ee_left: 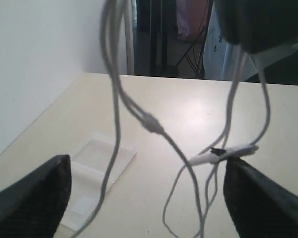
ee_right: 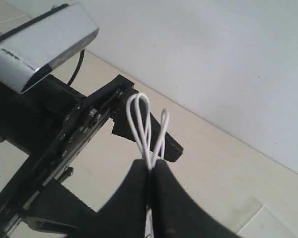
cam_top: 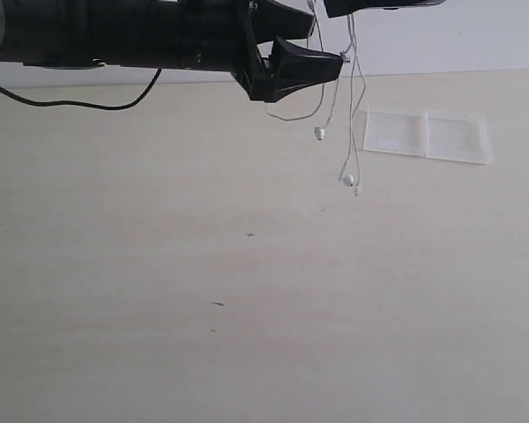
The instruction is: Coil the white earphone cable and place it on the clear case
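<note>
The front of the pale bench (cam_top: 247, 335) is bare wood. Farther back, at about 1 o'clock from the middle of the exterior view, the white earphone cable (ee_left: 151, 124) hangs in loose strands. One earbud (cam_top: 319, 133) dangles clear of the surface. A lower earbud (cam_top: 347, 180) hangs over the bench top, and whether it touches cannot be told.

At 3 o'clock from the upper earbud the clear case (cam_top: 428, 135) lies flat on the bench with its two halves side by side. It sits just beside the hanging strands and nothing lies on it.

Above, the left hand (cam_top: 328, 44) reaches in from 9 o'clock with its fingers (ee_left: 35, 198) spread wide and gripping nothing. The strands fall through the gap between them, and the small plug end (ee_left: 223, 152) lies against one fingertip.

Higher and farther back, at 12 o'clock of the case, the right hand (ee_right: 150, 166) is pinched tight on the cable, whose loops stand up out of the closed fingertips. The cable is carried in the air by this hand alone.
</note>
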